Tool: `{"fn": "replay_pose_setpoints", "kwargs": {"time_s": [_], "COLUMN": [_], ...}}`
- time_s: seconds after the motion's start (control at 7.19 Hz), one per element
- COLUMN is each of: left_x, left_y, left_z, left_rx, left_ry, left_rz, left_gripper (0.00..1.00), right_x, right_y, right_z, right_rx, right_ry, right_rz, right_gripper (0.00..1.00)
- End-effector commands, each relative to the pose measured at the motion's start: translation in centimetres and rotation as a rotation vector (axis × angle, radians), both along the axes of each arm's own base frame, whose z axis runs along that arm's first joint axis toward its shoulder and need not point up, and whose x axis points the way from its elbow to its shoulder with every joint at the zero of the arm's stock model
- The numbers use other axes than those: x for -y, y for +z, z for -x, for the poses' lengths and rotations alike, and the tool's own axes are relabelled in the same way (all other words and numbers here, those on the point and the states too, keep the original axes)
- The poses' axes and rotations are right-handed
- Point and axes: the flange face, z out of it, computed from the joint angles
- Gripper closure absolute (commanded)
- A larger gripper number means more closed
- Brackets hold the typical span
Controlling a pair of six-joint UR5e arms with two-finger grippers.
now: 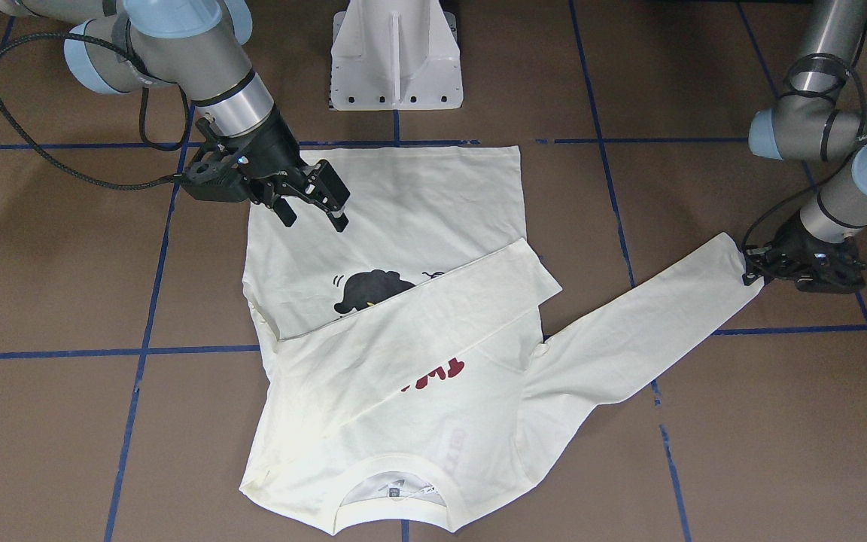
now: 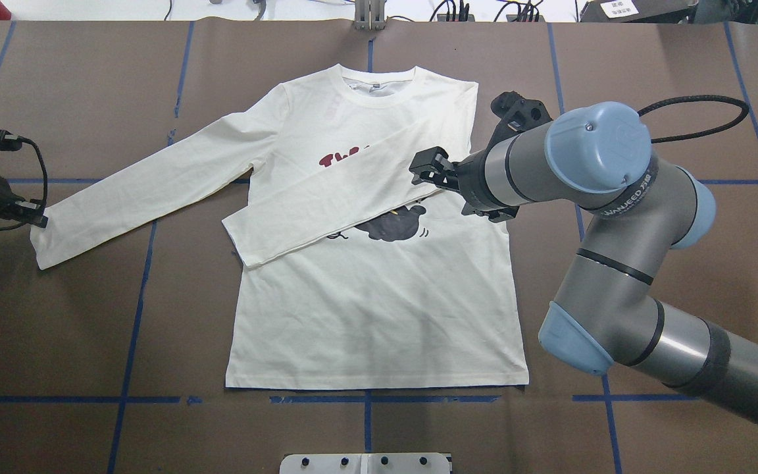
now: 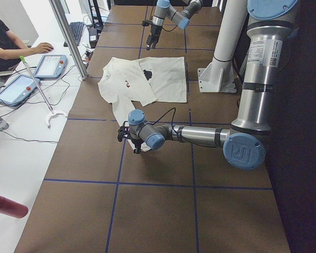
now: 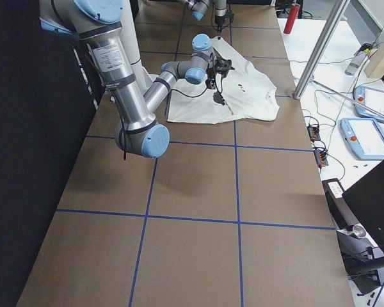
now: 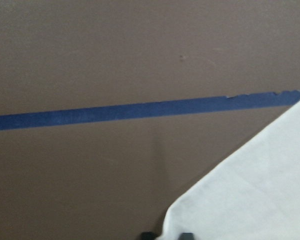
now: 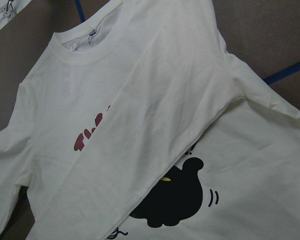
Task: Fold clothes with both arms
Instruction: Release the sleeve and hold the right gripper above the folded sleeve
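Smooth cream T-shirt [image 2: 379, 316], ribbed round neck [image 2: 379, 100]

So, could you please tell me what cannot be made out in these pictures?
Red lettering: overhead and front views, mostly covered by the folded sleeve.
Cat print: partly under that sleeve.
Left gripper: whether it grips the cuff; its own body hides that in the front view, the wrist view's bottom edge cuts it off.
Neck label: text too small.

Dark red letters "TW" [image 2: 341, 158] showed on the T-shirt [image 2: 379, 309], upper centre; the right arm [image 2: 606, 263] carried a band reading "WANJEED".
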Motion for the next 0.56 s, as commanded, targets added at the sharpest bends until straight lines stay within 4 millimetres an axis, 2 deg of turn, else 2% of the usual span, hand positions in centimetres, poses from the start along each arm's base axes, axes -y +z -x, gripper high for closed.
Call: {"fn": "replay_pose_setpoints", "kwargs": {"time_s": [0.0,0.14,0.28,0.42], "left_x": [-0.2,-0.5,-0.9,0.8], "left_y": [-2.1,-4.5,-9.5,-16.6], "left_z": [0.0,-0.2,-0.7,-2.3], "left_rx": [-0.034,-0.079,-0.184,-0.285], "left_ry": [0.008,0.027,0.038,-0.011], "left_rz": [-0.024,-0.035,-0.016,0.029], "left_gripper": [1.00,1.00,1.00,1.00], "right_x": [0.0,-0.1,-1.6,-3.1], "right_y": [0.1,-0.4,0.5,1.5], "right_z": [-0.1,-0.7,-3.3,-6.8], "right_rx": [-0.001,0.010,0.018,0.026], "right_ry": [0.003,0.004,-0.001,0.007], "right_rz": [0.001,-0.007,-0.009,-0.011], "right_gripper": [0.00,0.00,0.00,0.00]}}
